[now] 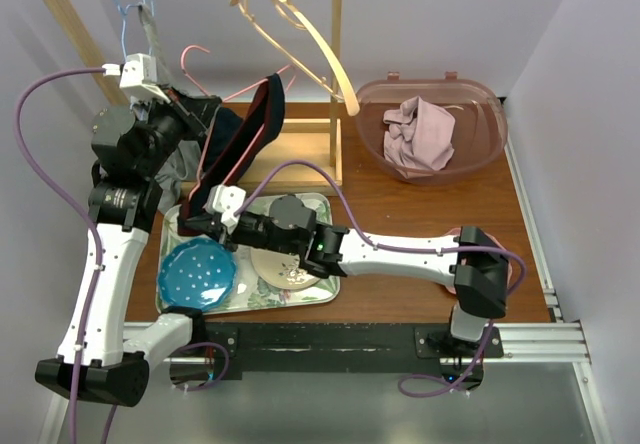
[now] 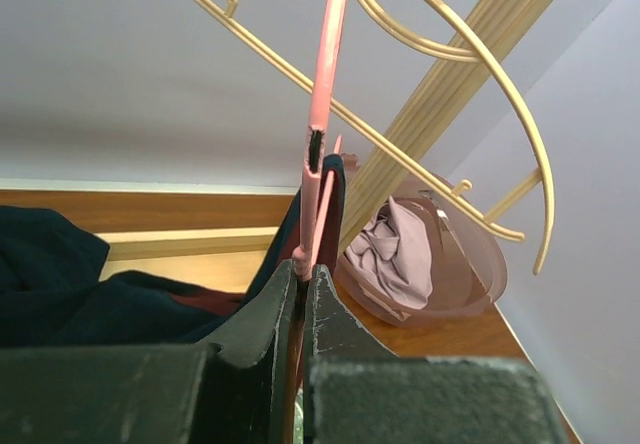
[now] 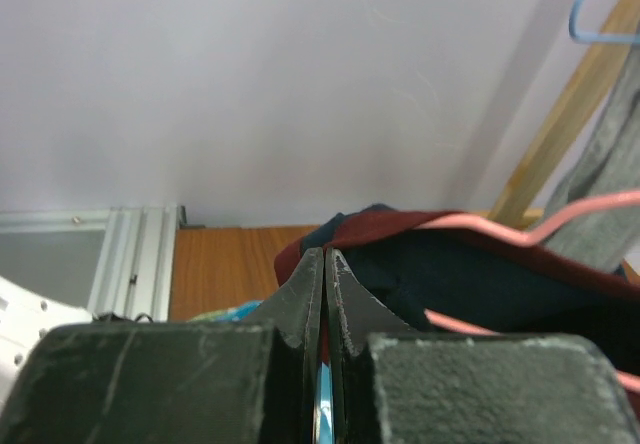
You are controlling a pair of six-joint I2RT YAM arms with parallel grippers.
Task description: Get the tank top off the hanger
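The left gripper (image 2: 303,276) has its fingers pressed together on the pink wire of the hanger (image 2: 325,94), with nothing but the wire between the pads. The right gripper (image 3: 326,256) is closed to a thin slit. The red hem of the tank top (image 3: 450,284) runs out from its tips, so it appears to pinch the fabric's edge, though the contact itself is hidden between the pads.

The tank top (image 1: 245,134), dark navy with red trim, is draped on the hanger (image 1: 250,91) and stretched between the two arms. It hangs in the air over the left half of the worktop. The left gripper (image 1: 195,114) is at its far end, toward the far-left corner and in front of the wooden rack (image 1: 335,84). The right gripper (image 1: 200,222) is at its near end, over the far rim of the tray (image 1: 290,304) by the near edge.

The step in hand looks like putting the top onto the hanger: one arm anchors the hanger, the other holds the garment, and the fabric is not yet fully on the wire. The next move probably calls for the right arm to let go of the hem while the left arm keeps hold of the hanger, so the top stays draped on it.
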